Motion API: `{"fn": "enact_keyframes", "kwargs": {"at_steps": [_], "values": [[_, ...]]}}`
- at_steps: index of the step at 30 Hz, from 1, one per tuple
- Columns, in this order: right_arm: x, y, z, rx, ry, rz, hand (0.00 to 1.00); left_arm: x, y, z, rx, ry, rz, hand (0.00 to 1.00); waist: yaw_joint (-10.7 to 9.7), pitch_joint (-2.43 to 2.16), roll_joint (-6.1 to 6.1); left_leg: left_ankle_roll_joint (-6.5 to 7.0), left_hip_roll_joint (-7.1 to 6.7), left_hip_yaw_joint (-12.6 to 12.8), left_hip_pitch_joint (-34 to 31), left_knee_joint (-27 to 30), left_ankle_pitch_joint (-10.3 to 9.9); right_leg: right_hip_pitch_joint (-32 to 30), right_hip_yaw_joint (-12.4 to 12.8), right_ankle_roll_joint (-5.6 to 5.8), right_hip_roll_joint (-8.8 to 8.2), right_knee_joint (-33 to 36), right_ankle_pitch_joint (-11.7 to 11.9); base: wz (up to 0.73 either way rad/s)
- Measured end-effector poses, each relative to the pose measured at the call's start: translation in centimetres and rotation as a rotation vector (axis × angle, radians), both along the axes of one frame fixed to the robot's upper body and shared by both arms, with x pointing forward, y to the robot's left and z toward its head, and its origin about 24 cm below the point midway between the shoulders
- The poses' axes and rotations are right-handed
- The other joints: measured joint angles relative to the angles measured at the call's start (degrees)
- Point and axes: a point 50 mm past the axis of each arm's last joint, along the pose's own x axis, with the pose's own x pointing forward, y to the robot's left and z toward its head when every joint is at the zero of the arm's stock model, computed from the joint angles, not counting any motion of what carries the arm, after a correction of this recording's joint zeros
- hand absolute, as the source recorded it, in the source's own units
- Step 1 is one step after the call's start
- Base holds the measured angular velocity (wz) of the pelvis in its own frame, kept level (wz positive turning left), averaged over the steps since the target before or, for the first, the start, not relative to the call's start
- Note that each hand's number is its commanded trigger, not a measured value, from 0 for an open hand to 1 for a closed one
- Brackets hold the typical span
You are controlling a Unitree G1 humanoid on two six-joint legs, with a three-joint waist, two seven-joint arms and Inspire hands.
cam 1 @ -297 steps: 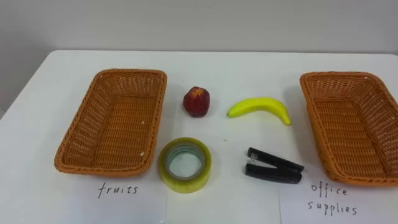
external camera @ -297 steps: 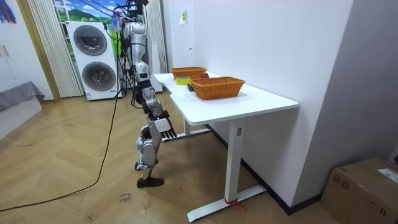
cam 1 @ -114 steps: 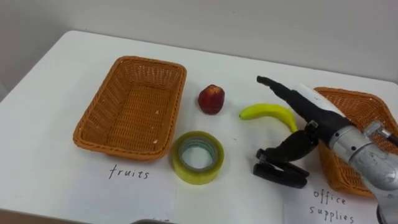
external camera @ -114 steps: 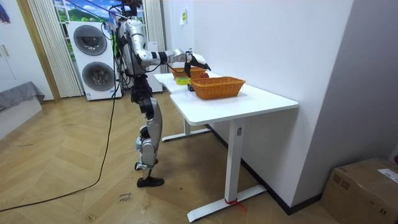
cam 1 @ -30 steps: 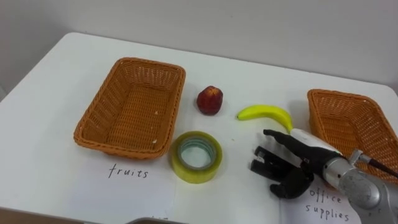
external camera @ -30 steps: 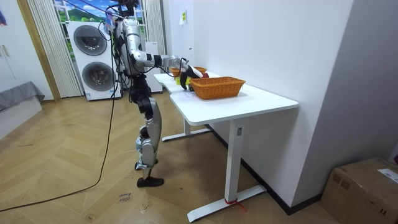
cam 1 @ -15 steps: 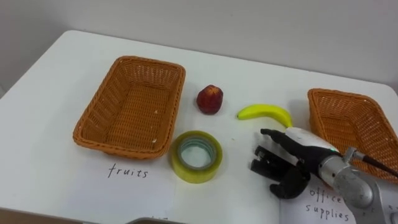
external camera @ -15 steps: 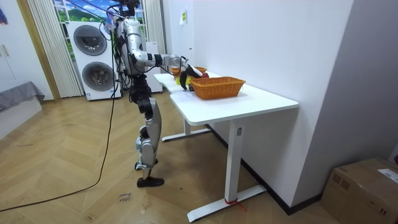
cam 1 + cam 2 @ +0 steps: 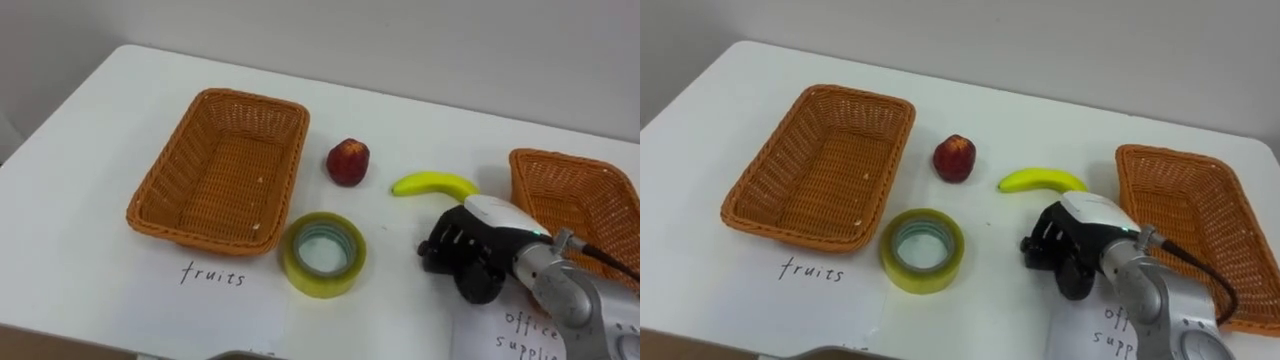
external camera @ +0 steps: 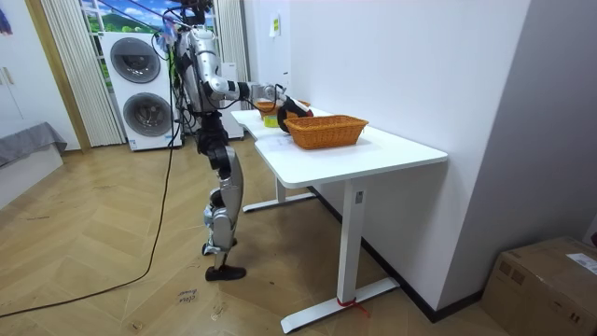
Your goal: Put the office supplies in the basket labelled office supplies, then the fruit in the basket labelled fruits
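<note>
My right hand (image 9: pixel 492 252) lies low over the white table (image 9: pixel 90 120), to the right of the middle, its fingers curled round a black stapler (image 9: pixel 437 251) that is mostly hidden under them. A red apple (image 9: pixel 348 162) and a yellow banana (image 9: pixel 432 184) lie behind it, between the two wicker baskets. The fruits basket (image 9: pixel 165 175) stands at the left, the office supplies basket (image 9: pixel 585 195) at the right; both hold nothing. A yellow tape roll (image 9: pixel 322 286) lies in front of the fruits basket. In the room view I stand at the table's long front side with the right hand (image 10: pixel 288 105) over it.
Handwritten paper labels lie near the front edge: "fruits" (image 9: pixel 213 273) under the left basket, "office supplies" (image 9: pixel 530 325) under the right. A grey wall rises right behind the table. In the room view washing machines (image 10: pixel 140 89) stand behind me.
My right hand's fingers, spread over the stapler a moment ago, have curled round it. The whole picture has shifted slightly, so the camera moved.
</note>
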Motion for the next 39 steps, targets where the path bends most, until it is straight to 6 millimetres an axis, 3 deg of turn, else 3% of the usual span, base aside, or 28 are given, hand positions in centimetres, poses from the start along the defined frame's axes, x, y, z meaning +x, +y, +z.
{"fn": "enact_keyframes", "kwargs": {"at_steps": [29,39], "values": [[-0.1,0.8,0.6,0.086,-0.054,0.005,1.0,0.1,0.2,0.1,0.044,-0.026,0.008,0.0,-0.9,0.04,0.68,0.01,-0.11,0.17,0.09,-0.49,0.04,0.03,0.95,0.04,0.07,-0.04,0.03,0.0],[0.3,1.6,4.5,0.296,-0.26,0.052,1.0,-0.8,0.2,-0.1,0.045,-0.026,0.018,0.0,-1.99,0.37,0.8,0.02,-0.15,0.45,0.57,-0.35,0.04,0.53,1.27,0.07,0.01,-0.17,0.04,-0.01]]}}
